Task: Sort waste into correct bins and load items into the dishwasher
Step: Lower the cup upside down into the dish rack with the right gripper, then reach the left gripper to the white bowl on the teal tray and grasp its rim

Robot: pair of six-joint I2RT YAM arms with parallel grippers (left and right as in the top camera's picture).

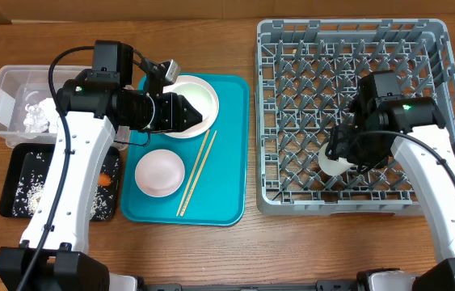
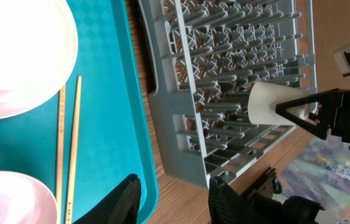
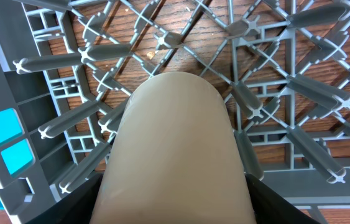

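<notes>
Right hand point(image 1: 340, 158), clamped on the cup point(image 1: 330, 167), should seat it between rack point(image 1: 348, 28) pegs before releasing; left hand point(image 2: 173, 202) gapes empty.

Dense pegs point(image 3: 56, 61) across the dish rack point(image 1: 348, 26) floor

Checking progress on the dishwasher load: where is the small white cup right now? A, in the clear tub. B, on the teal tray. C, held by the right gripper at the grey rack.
C: the right gripper clamps the small white cup at the grey rack.
</notes>
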